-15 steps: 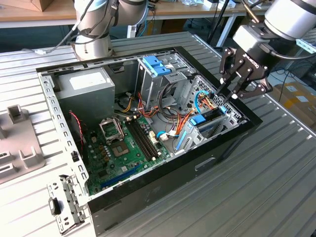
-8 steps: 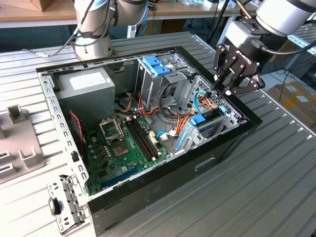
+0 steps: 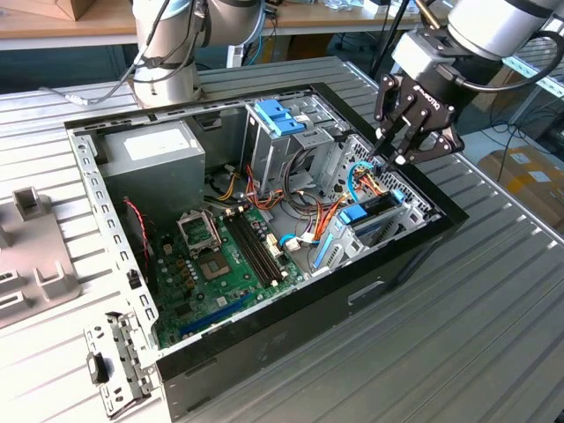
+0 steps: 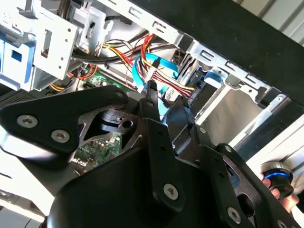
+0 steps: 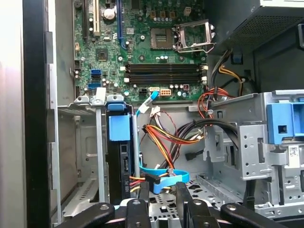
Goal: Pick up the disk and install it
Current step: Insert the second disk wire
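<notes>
Gripper (image 3: 394,152) is down over the front corner of the open PC case (image 3: 414,256), on the exterior view's right; fingers look part open w/ nothing between them, as far as I can tell; in the second wrist view the fingertips (image 4: 153,92) sit a little apart just above the cable bundle.

The disk (image 3: 368,213), dark body in its bright blue carrier, is standing on edge in the drive cage near that same corner; in the first wrist view it's upright in its slot, blue tab (image 5: 118,127) toward the motherboard (image 5: 142,52); red/yellow power leads and a light-blue SATA cable (image 5: 164,178) run to its end beside the fingers.

So, my read: disk looks seated already, or v. nearly; pick-up part done, we're at the install end, arm empty right by the cabling; can't tell if the carrier is fully home or latched.

Any move from here needs care; wires crowd the fingers, cage walls are tight either side; easy to snag a lead.

Paler blue bracket (image 3: 278,115) on the other cage sits well apart.
</notes>
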Controlling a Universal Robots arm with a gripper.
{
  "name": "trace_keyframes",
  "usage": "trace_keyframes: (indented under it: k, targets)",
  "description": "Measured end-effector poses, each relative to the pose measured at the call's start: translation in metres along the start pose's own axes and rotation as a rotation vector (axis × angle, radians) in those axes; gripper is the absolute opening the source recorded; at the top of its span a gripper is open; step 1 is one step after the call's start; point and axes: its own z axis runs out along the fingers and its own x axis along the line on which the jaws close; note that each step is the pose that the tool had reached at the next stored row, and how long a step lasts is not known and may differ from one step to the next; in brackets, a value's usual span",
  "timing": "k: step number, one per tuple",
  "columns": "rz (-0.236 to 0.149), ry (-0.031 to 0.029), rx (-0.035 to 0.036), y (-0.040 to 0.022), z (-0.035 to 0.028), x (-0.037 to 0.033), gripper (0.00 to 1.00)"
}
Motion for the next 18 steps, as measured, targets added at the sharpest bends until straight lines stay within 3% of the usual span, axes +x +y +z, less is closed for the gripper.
trace_keyframes:
  k: [1, 2, 3, 4, 5, 6, 7, 8, 13, 15, 18]
  targets:
    - [0.0, 0.0052, 0.0003, 0.0012, 0.005, 0.0006, 0.36]
    - [0.001, 0.0081, 0.0004, 0.0012, 0.0062, 0.0008, 0.36]
    - [0.001, 0.0164, 0.0008, 0.0011, 0.0069, 0.0008, 0.36]
    - [0.003, 0.0501, 0.0028, 0.0011, 0.0071, 0.0008, 0.36]
    - [0.005, 0.0801, 0.0044, 0.0011, 0.0074, 0.0008, 0.36]
    - [0.006, 0.0963, 0.0053, 0.0011, 0.0076, 0.0008, 0.36]
    - [0.006, 0.1052, 0.0058, 0.0011, 0.0077, 0.0007, 0.36]
    - [0.006, 0.1078, 0.0059, 0.0011, 0.0078, 0.0008, 0.36]
    - [0.006, 0.1088, 0.006, 0.0011, 0.0077, 0.0008, 0.35]
    - [0.006, 0.109, 0.006, 0.0011, 0.0077, 0.0008, 0.22]
    - [0.006, 0.1094, 0.006, 0.0011, 0.0077, 0.0008, 0.16]
